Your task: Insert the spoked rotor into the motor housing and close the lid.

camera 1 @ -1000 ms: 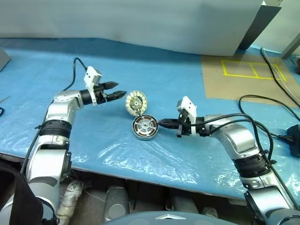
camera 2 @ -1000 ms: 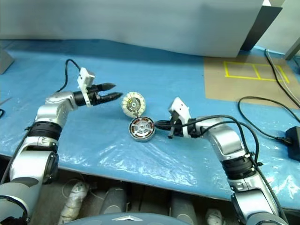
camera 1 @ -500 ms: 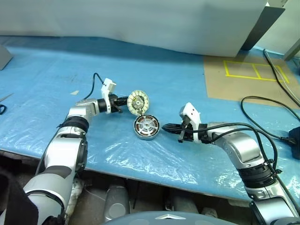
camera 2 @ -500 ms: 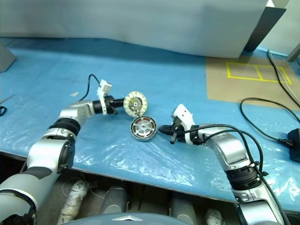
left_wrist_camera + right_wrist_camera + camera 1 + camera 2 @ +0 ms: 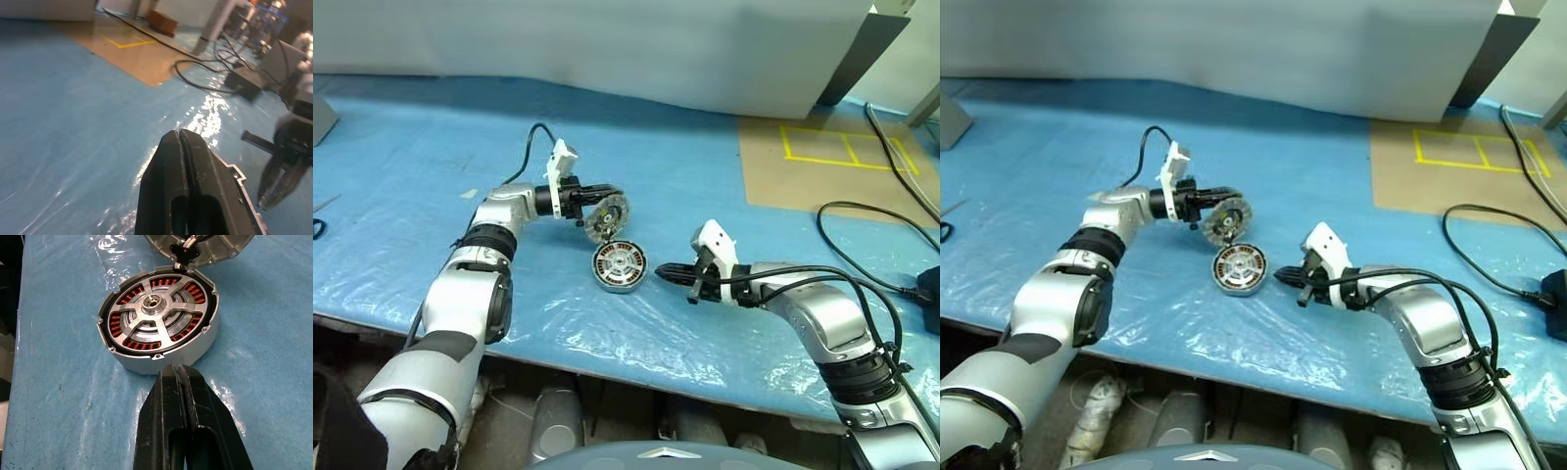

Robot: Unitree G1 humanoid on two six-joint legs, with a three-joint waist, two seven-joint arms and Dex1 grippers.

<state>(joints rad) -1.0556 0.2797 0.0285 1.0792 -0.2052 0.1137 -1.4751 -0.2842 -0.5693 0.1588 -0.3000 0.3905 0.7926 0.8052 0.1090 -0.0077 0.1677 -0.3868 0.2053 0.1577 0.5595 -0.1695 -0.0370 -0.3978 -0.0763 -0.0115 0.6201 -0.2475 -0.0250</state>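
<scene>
Already the rotor (image 5: 155, 308) sits seated in the housing (image 5: 619, 265) on the blue sheet; only the lid (image 5: 607, 214), standing tilted open at the housing's far edge, remains to fold down. Left gripper (image 5: 607, 190), fingers shut and empty, reaches level against the lid's top. Right gripper (image 5: 664, 273), also shut and empty, points at the housing from just beside it.

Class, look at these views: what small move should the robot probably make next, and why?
Probably push the lid down over the motor housing with the shut left tool. The spoked rotor already sits inside, and the lid stands raised.
</scene>
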